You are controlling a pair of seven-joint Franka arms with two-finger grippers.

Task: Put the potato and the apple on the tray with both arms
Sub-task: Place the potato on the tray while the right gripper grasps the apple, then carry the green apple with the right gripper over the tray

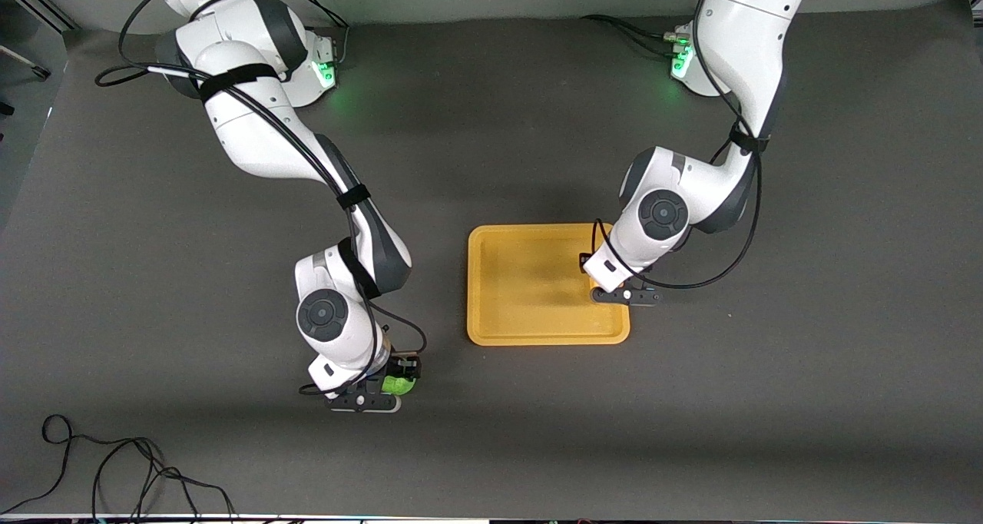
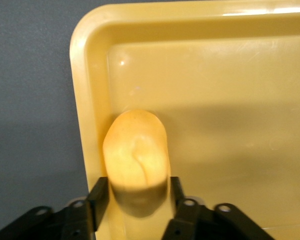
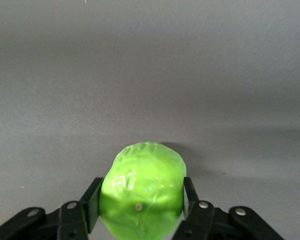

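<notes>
1. The left gripper (image 2: pixel 135 192) has its fingers closed on the yellow-orange potato (image 2: pixel 136 152), holding it over the yellow tray (image 1: pixel 491 286), just inside the rim at the left arm's end.
2. The right gripper (image 3: pixel 140 200) is clamped around the green apple (image 1: pixel 399 386), low over the bare worktop (image 1: pixel 691 416), nearer the front camera than the tray and toward the right arm's end.
3. Judged progress: both items grasped, neither released. The potato looks close to placement; the apple has yet to reach the tray.
</notes>
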